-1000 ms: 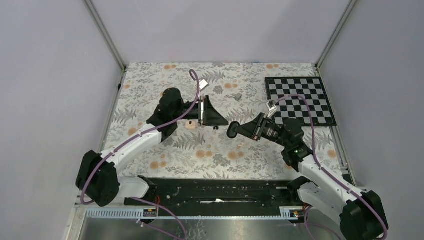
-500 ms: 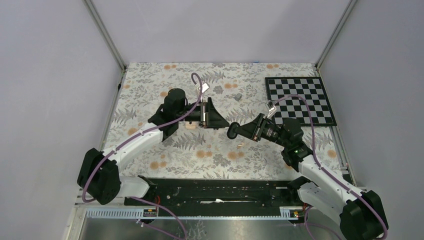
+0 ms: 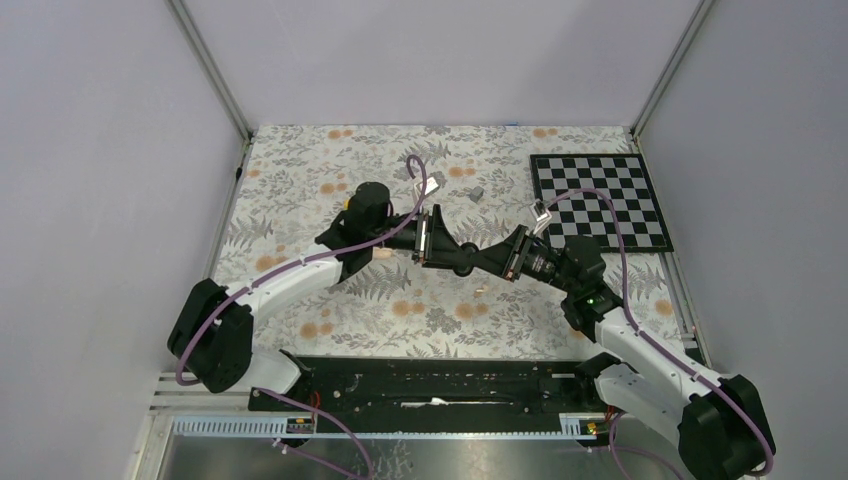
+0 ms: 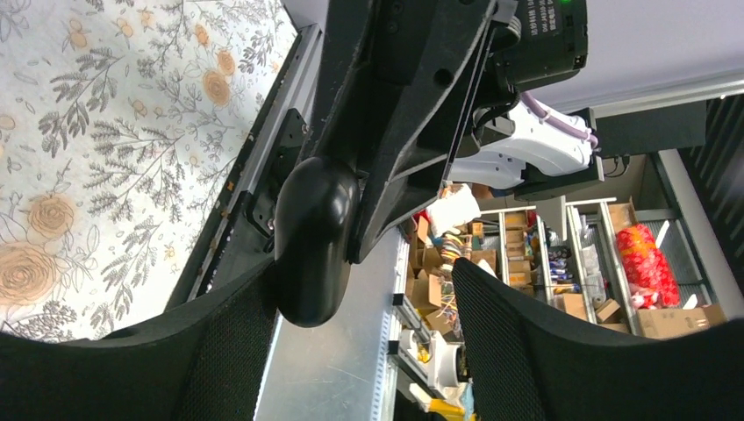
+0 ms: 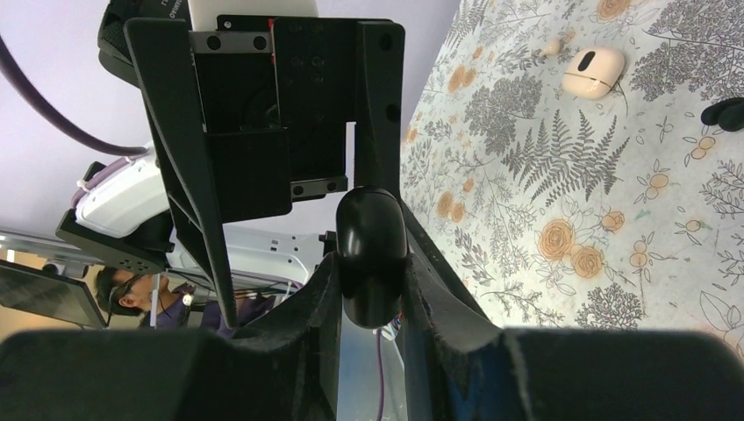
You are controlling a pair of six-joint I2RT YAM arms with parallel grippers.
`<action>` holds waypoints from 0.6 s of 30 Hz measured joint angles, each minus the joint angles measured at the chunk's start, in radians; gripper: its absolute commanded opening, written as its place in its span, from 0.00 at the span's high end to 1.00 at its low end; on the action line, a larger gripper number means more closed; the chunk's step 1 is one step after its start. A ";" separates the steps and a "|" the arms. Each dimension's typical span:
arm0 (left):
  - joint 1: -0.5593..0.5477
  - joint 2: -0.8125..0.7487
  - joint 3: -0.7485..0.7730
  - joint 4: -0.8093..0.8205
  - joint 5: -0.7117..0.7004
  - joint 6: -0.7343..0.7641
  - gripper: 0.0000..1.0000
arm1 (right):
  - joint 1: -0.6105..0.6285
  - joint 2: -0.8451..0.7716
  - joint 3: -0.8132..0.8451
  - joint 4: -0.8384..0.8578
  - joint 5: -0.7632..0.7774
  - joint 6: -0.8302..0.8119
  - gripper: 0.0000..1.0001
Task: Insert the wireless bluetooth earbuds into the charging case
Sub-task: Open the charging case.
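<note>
My right gripper (image 3: 474, 262) is shut on the charging case (image 5: 372, 228), a glossy black oval pod held closed above the table's middle. Its fingers (image 5: 320, 298) press the pod from both sides. My left gripper (image 3: 456, 258) meets it head-on and stands open, its jaws wide on either side of the pod (image 4: 316, 237). The pod sits close to one left finger (image 4: 219, 351), and a clear gap shows to the other. One earbud (image 5: 724, 112), a small black nub, lies on the floral cloth at the right edge of the right wrist view. From above it is hidden.
A beige oval object (image 5: 595, 70) lies on the cloth under the left arm, a smaller beige piece (image 5: 553, 46) beyond it. A small grey block (image 3: 477, 192) sits toward the back. A checkerboard mat (image 3: 600, 200) covers the back right. Grey walls enclose the table.
My left arm has swung right to the case while its jaws widened, and they now straddle the case. The right arm and its grip have not moved.
</note>
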 measured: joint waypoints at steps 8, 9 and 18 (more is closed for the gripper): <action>0.001 0.000 -0.001 0.037 0.007 -0.034 0.37 | 0.000 -0.008 -0.003 0.026 0.000 0.002 1.00; 0.001 0.000 -0.001 0.039 0.007 -0.037 0.37 | 0.000 -0.010 -0.004 0.026 0.001 0.002 1.00; 0.023 -0.026 -0.037 0.087 0.003 -0.067 0.37 | 0.000 -0.039 -0.022 0.016 0.005 0.000 1.00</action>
